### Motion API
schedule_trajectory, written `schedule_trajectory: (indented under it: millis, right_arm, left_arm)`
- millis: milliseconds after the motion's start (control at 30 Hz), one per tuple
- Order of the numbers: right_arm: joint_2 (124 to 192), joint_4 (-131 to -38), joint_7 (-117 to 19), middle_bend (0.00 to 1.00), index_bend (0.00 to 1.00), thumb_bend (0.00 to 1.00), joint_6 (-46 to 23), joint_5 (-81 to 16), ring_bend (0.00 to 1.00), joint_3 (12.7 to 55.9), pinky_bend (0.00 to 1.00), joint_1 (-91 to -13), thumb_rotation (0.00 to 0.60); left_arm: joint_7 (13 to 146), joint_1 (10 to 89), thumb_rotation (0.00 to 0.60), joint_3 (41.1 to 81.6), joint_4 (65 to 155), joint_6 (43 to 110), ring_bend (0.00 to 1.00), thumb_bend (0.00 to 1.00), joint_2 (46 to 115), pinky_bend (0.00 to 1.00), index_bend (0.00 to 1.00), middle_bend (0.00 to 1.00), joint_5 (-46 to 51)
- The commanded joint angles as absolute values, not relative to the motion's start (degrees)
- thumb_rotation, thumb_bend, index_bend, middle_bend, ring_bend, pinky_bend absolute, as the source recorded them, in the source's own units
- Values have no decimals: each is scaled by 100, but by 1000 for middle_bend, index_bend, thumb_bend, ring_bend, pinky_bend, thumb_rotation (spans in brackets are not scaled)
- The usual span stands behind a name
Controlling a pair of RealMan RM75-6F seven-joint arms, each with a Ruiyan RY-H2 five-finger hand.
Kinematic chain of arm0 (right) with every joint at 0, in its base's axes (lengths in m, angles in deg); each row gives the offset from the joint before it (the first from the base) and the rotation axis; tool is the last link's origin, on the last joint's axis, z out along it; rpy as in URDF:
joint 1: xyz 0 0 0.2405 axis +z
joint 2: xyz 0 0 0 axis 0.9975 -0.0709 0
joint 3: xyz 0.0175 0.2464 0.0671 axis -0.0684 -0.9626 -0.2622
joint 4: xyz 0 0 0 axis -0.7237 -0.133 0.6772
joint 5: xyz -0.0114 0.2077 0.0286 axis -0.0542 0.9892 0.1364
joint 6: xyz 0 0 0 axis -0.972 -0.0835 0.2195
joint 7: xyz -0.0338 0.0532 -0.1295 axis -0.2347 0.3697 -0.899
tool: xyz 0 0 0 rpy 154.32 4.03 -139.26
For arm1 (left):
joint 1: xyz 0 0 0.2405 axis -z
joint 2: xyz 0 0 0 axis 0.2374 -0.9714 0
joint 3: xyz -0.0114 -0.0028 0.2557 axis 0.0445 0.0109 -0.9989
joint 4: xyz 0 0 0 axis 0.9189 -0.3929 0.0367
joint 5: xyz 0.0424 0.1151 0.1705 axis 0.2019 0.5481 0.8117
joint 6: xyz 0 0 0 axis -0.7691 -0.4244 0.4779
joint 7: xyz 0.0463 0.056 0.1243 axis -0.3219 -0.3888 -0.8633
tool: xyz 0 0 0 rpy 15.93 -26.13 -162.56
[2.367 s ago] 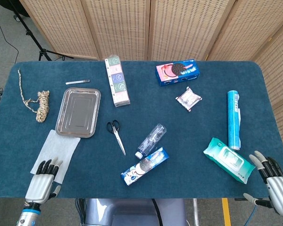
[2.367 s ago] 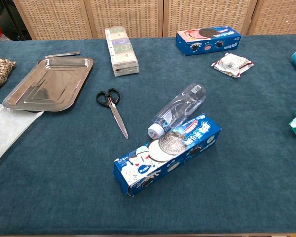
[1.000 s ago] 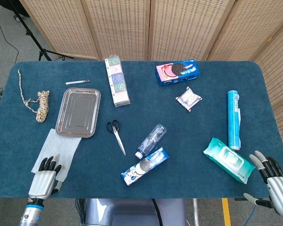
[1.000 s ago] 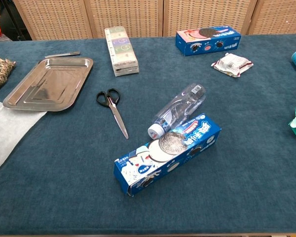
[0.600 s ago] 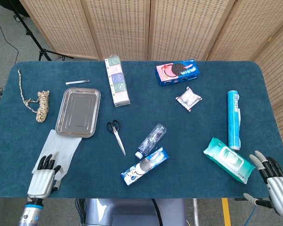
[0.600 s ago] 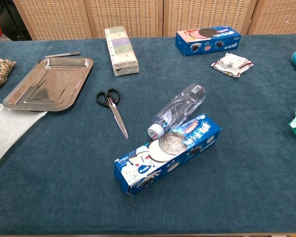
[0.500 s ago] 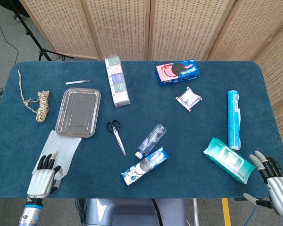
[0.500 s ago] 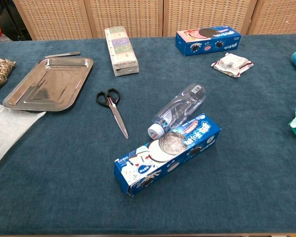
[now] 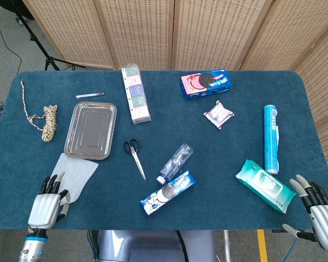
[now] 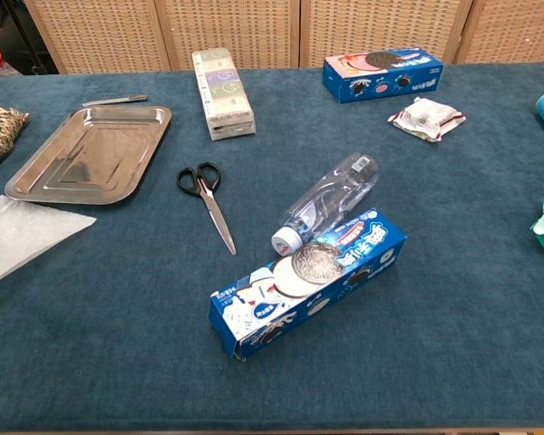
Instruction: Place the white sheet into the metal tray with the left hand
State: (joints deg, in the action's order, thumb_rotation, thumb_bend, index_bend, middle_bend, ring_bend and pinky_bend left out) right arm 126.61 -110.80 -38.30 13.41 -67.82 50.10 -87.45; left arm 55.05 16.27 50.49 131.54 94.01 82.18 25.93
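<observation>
The white sheet [image 9: 75,172] lies rumpled on the blue cloth just in front of the metal tray [image 9: 91,130], its far edge at the tray's near rim. In the chest view the sheet [image 10: 25,234] shows as a wedge running off the left edge, beside the tray [image 10: 89,152]. My left hand [image 9: 45,205] is at the table's near-left edge, its fingers over the sheet's near corner, and it seems to pinch that corner. My right hand [image 9: 318,209] hangs past the near-right corner, fingers spread, holding nothing. Neither hand shows in the chest view.
Black scissors [image 9: 134,155] lie right of the tray, with a clear bottle [image 9: 175,162] and a blue cookie box [image 9: 168,192] to their right. A coiled rope [image 9: 48,121] lies left of the tray and a long box [image 9: 135,94] behind it. A wipes pack [image 9: 265,185] lies near my right hand.
My left hand has risen slightly. The sheet is still at the tray's rim but has changed from a flat rectangle to a rumpled wedge.
</observation>
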Motion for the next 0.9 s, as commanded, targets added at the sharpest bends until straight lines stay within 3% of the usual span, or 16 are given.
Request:
schedule_trajectory:
  millis: [33, 533, 900]
  right_arm:
    - [12657, -11077, -3819, 0, 0, 0, 1346, -6776, 0, 5007, 0, -8747, 600]
    - [12649, -11080, -3802, 0, 0, 0, 1317, -6767, 0, 5005, 0, -8735, 600]
    - [12626, -11065, -3720, 0, 0, 0, 1329, -6744, 0, 4997, 0, -8735, 600]
  left_arm:
    - [5490, 1640, 600, 5151, 13249, 9504, 0, 438, 8124, 0, 622, 0, 2614]
    - [5235, 1956, 600, 5972, 14009, 9893, 0, 440, 7356, 0, 641, 0, 2632]
    - [4666, 2500, 600, 6692, 14429, 9714, 0, 446, 6995, 0, 649, 0, 2255]
